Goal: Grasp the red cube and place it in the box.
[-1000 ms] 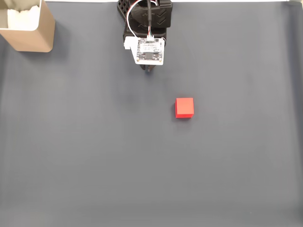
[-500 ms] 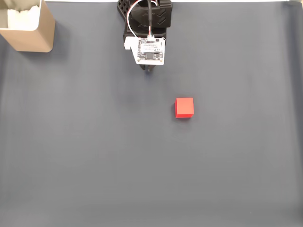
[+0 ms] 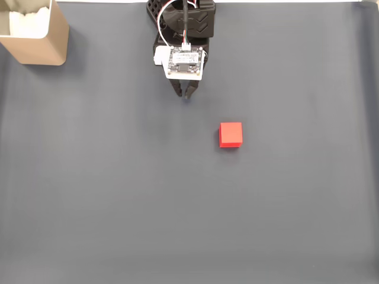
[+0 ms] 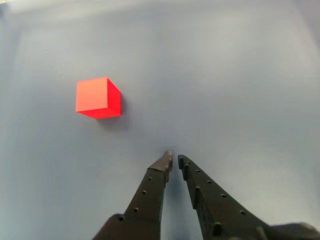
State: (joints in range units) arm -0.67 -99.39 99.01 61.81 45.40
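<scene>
Small matte red cube (image 4: 97, 98): up-left of the tips in the wrist view, well apart.
Black two-finger gripper (image 4: 174, 160): apparently nearly closed, empty.

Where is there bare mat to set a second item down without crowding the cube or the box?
In the fixed view, nearly the whole grey mat is bare: everything below the red cube, the right side beyond it, and the left stretch under the box. The only busy spots are the box's corner and top centre, where the gripper hangs near the cube.
</scene>
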